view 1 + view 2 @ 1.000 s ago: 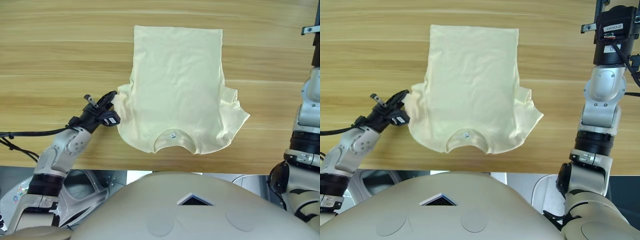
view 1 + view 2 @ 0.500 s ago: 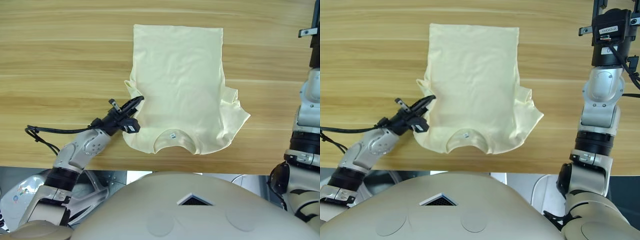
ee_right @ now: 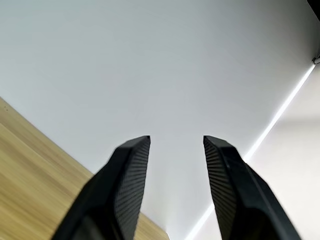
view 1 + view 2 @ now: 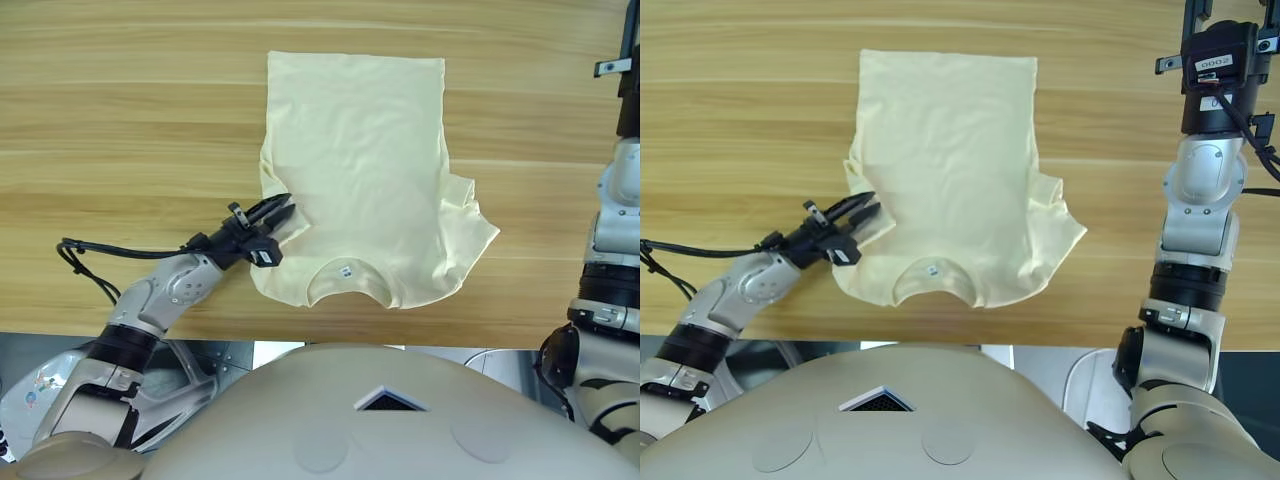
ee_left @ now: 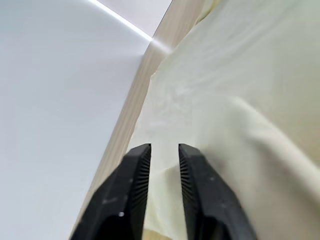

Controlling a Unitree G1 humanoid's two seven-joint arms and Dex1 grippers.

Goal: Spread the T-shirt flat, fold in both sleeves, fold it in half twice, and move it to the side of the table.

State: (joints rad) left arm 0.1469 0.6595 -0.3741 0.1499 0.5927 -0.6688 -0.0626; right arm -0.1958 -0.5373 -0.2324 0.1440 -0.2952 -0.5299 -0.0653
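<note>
- L gripper [image 5: 164, 146]: jaws slightly apart, narrow gap, low over folded-in left sleeve of T-shirt [image 4: 355, 170]; gap plain in wrist view, hard to judge from head views.
- R gripper [image 3: 175, 142]: jaws partly open, nothing between; raised at far right, well apart from shirt.
- T-shirt flat mid wooden table [image 4: 120, 120], collar toward robot, right sleeve sticking out, rumpled.
</note>
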